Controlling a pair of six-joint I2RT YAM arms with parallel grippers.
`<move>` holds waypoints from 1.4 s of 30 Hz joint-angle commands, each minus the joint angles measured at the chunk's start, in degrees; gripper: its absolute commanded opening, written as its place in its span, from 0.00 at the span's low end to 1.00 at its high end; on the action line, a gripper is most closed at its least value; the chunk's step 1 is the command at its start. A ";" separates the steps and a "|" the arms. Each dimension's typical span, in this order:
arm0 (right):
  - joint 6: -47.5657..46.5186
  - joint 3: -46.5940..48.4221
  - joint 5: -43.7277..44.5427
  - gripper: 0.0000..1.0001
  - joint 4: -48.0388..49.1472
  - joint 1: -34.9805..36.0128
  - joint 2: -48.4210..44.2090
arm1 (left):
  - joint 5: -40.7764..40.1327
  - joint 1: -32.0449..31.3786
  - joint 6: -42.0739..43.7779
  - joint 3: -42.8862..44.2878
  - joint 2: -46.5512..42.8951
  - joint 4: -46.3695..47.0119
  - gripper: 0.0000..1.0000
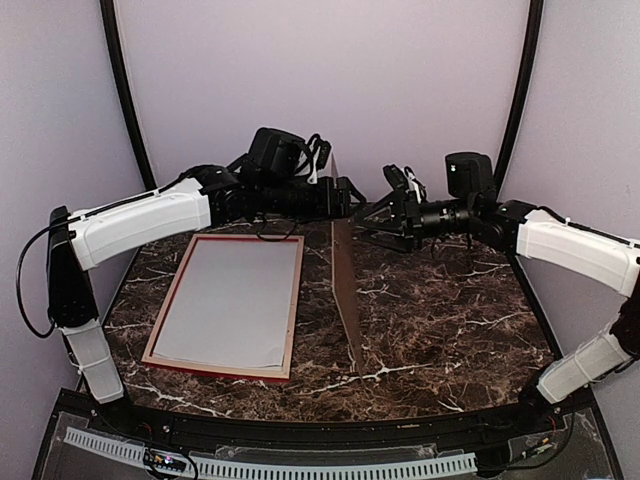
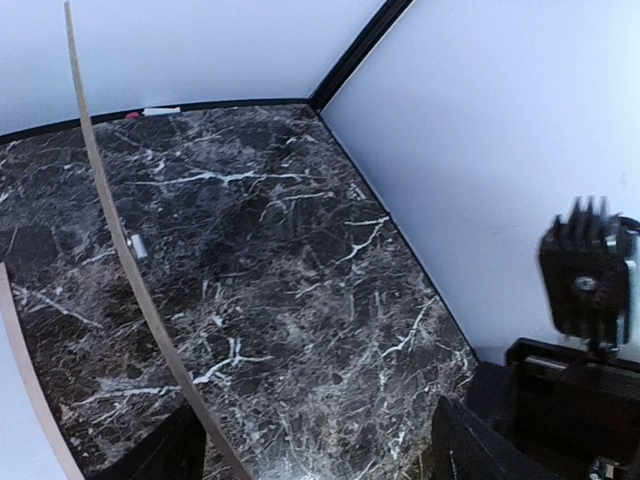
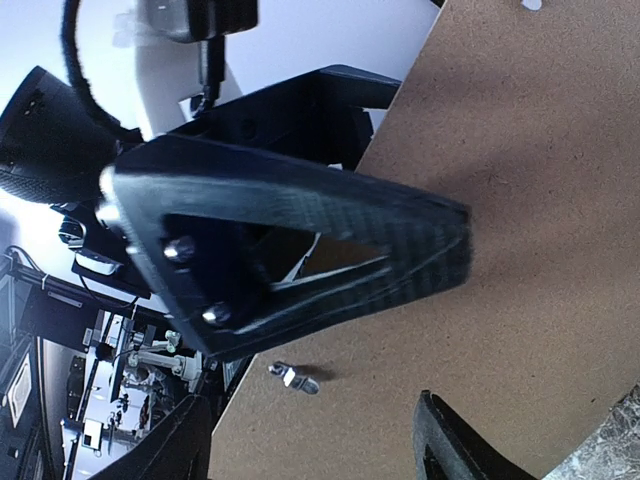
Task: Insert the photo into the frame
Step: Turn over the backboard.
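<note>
The left arm (image 1: 140, 225) reaches from its base at 8 o'clock up and across to the table's 12 o'clock, where the left gripper (image 1: 345, 200) lies level and points right. The right arm (image 1: 575, 250) mirrors it from 4 o'clock, and the right gripper (image 1: 368, 215) points left, so the two nearly meet nose to nose.

Between them a brown backing board (image 1: 347, 300) stands on edge, running from 12 o'clock toward 6 o'clock across the marble table (image 1: 450, 310).

The frame (image 1: 293, 310) lies flat at 9 o'clock with its pale wooden back up. A pale sheet (image 1: 230, 295) fills its opening (whether this is the photo face down cannot be told).

The left wrist view shows what the overhead view hides. The board appears there as a thin tan edge passing just beside one of the widely spread fingers (image 2: 165, 455), and nothing is clamped.

The right wrist view shows the board's broad brown face and a small metal clip (image 3: 295, 378) on it. It also shows the other arm's black finger (image 3: 300, 250) in front of that face. The right jaws too are released, spread wide with nothing between them.
</note>
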 commanded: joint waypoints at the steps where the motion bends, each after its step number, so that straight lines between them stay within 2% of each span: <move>1: 0.17 -0.51 0.61 0.70 2.71 0.32 0.34 | -2.62 0.67 1.61 2.20 0.45 -5.26 0.76; 4: -0.07 -1.51 0.89 0.69 2.68 0.24 0.34 | -3.89 0.83 2.36 1.86 0.10 -6.69 0.69; 11: -0.98 -2.77 1.29 0.69 1.90 -0.34 0.82 | -3.55 1.83 2.55 -1.25 -0.19 -6.49 0.42; 25: -2.29 -6.69 1.69 0.68 0.89 -2.98 -0.38 | 0.32 3.08 0.82 -7.56 0.05 -3.29 0.13; 29: -2.73 -7.45 1.73 0.68 0.53 -3.55 -0.34 | 3.11 4.00 -0.45 -9.79 0.21 -1.12 0.01; 37: -4.17 -8.58 2.14 0.67 -1.90 -5.49 -2.45 | 10.40 6.86 -5.02 -17.28 -2.47 7.66 0.00; 40: -6.86 -7.27 4.82 0.67 -6.16 -6.21 -4.08 | 13.42 9.05 -7.31 -21.38 -5.12 11.97 0.00; 42: -10.05 -5.38 8.37 0.68 -11.35 -6.26 -4.83 | 18.47 11.35 -9.53 -24.51 -8.50 15.29 0.00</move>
